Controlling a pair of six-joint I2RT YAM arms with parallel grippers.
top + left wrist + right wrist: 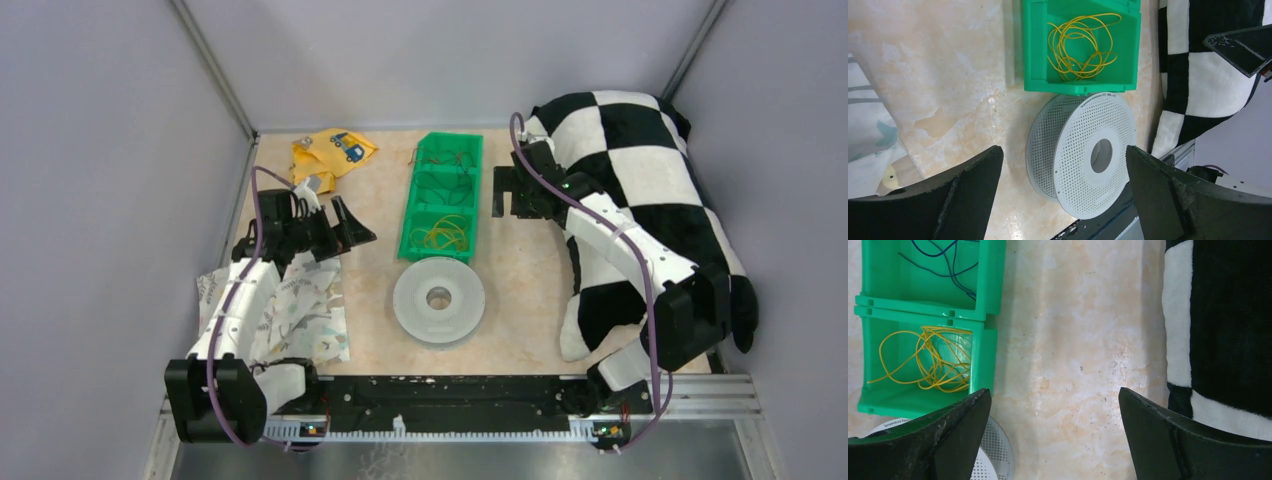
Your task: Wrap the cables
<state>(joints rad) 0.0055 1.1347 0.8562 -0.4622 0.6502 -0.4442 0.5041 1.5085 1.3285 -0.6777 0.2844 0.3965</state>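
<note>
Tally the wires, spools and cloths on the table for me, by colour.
Red-brown wire: 1
Dark blue wire: 1
Yellow wire: 1
Grey spool: 1
Yellow cloth: 1
Patterned white cloth: 1
Black-and-white checkered cloth: 1
Total: 7

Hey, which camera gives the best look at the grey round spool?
The left wrist view: the spool sits close and whole, its perforated faces, centre hole and label visible. The top external view shows it whole but small, beside the green bin. The right wrist view catches only an edge.
</note>
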